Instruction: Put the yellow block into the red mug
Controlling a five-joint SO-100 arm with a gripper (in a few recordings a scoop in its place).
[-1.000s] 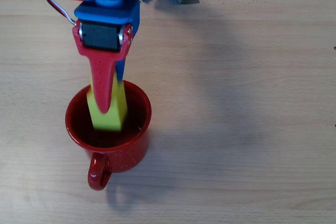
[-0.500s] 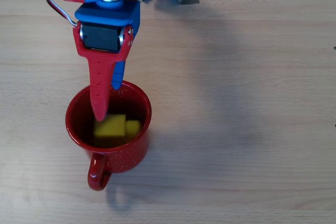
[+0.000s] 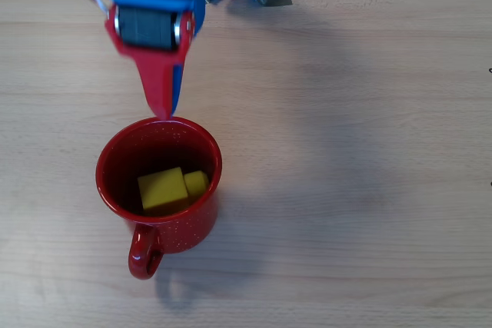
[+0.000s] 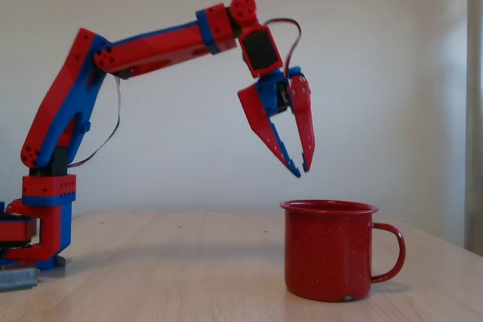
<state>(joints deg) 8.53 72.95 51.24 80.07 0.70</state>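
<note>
No text, label, brand, number or sign can be read in either view. The glossy red enamel mug is marked by fine white speckles alone, and no lettering is seen on its wall in the fixed view. No print is carried by the small yellow plastic block, by the red and blue plastic arm, or by the pale wooden worktop.

Plain indoor room, likely a lab or office, pale wooden table, bare white wall
</note>
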